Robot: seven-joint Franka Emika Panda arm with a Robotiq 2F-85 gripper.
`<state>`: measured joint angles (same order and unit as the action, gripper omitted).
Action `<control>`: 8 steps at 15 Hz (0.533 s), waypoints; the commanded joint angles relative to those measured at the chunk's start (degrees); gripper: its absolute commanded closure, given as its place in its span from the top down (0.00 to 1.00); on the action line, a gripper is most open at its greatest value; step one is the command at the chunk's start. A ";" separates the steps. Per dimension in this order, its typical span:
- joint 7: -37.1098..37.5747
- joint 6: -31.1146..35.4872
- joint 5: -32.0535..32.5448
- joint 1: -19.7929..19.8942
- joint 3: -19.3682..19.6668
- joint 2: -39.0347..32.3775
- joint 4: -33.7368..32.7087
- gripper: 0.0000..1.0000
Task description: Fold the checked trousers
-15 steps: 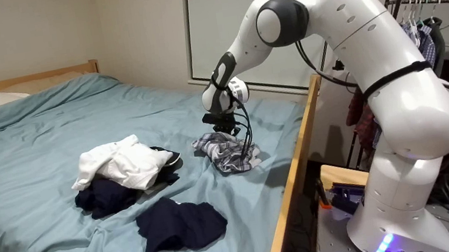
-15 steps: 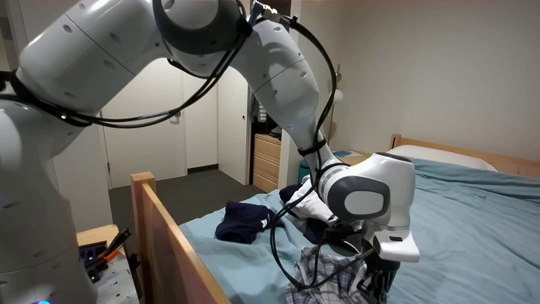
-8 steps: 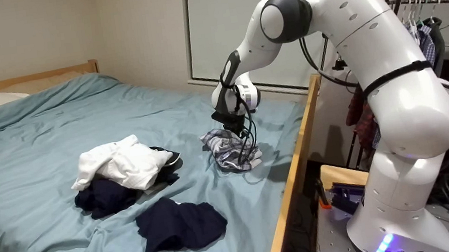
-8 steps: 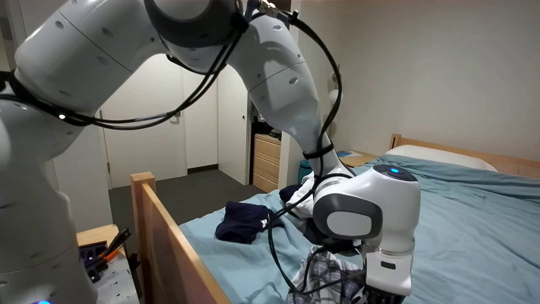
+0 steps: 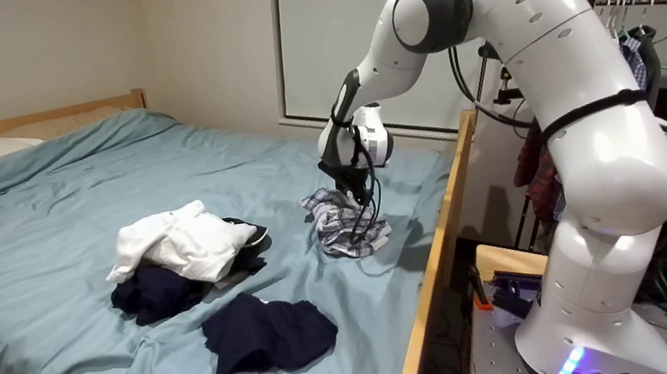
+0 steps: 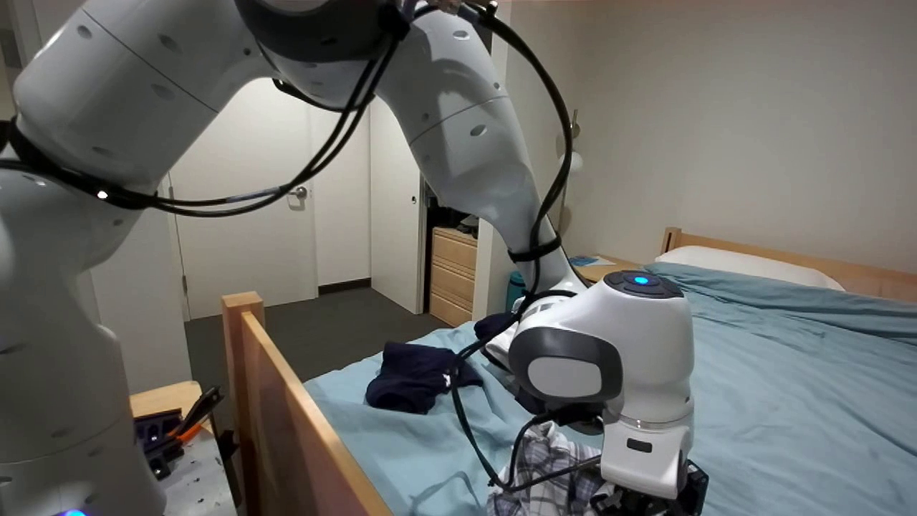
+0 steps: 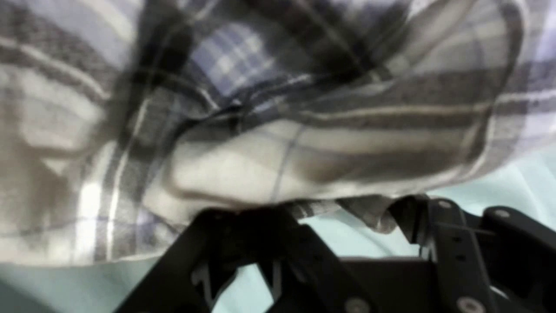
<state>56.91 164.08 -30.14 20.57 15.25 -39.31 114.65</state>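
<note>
The checked trousers [image 5: 336,226] lie bunched on the bed's blue-green worktop [image 5: 26,276], near the wooden board [image 5: 447,223] and apart from both the white garment [image 5: 184,240] and the navy garment [image 5: 270,336]. Against a second ago the heap is narrower: the corner pointing toward the white garment is drawn in, and the whole of it sits slightly closer to the board.

The arm [image 5: 565,69] has shifted too — in an exterior view its elbow [image 5: 433,13] rides higher and its wrist [image 5: 338,147] stands nearer the board. In an exterior view the wrist hides more of the white garment than before, and a blue light [image 6: 641,280] has come into view on it.

In the wrist view the jaws stand apart, with worktop and a small plaid flap [image 7: 375,215] visible between them. A pale rolled fold of the trousers runs just beside their tips — whether they touch it I cannot tell.

The navy garment lies as it did, and the white garment on its dark pile [image 5: 159,293] is unmoved.
</note>
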 commanded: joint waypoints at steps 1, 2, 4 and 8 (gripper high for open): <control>0.15 0.06 0.10 -0.10 0.22 0.67 0.64 0.68; 0.15 0.10 0.10 -0.11 0.31 1.11 1.09 0.71; 0.16 0.11 0.10 -0.11 0.37 1.41 1.38 0.71; 0.17 0.11 0.10 -0.11 0.37 1.41 1.40 0.71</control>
<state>56.94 164.32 -30.15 20.57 15.50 -37.93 116.08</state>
